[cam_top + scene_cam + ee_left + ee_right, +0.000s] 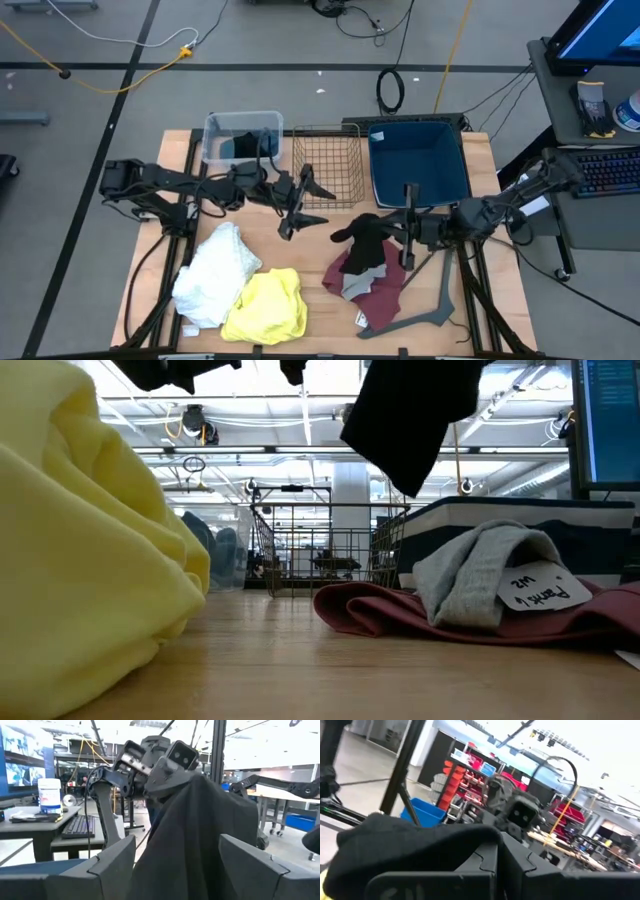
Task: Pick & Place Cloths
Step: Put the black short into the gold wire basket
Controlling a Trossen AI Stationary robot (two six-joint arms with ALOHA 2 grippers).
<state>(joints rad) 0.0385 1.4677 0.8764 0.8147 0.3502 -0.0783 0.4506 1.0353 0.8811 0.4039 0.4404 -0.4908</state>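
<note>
A black cloth (365, 240) hangs in the air over a maroon cloth (365, 280) and a grey cloth (358, 288) lying on the table's right half. My right gripper (395, 232) is shut on the black cloth. My left gripper (305, 207) hovers open just left of it, pointing toward it. In the left wrist view its two fingers (112, 862) stand to either side of the black cloth (200, 835), and the high view shows a small gap between them and the cloth. A white cloth (213, 270) and a yellow cloth (268, 305) lie at the near left. My right gripper pinches the black cloth's upper part (465, 840) between its two shut fingers, coming about level from the table's right. The cloth drapes over the fingers (515, 865) and hangs slack below, its lower end (405, 470) clear of the maroon and grey cloths.
Along the far edge stand a clear bin (243, 138) with a dark cloth inside, a wire basket (325, 165) and a blue bin (418, 160). A dark grey hanger (430, 300) lies at the near right. A white tag (545, 588) lies on the grey cloth.
</note>
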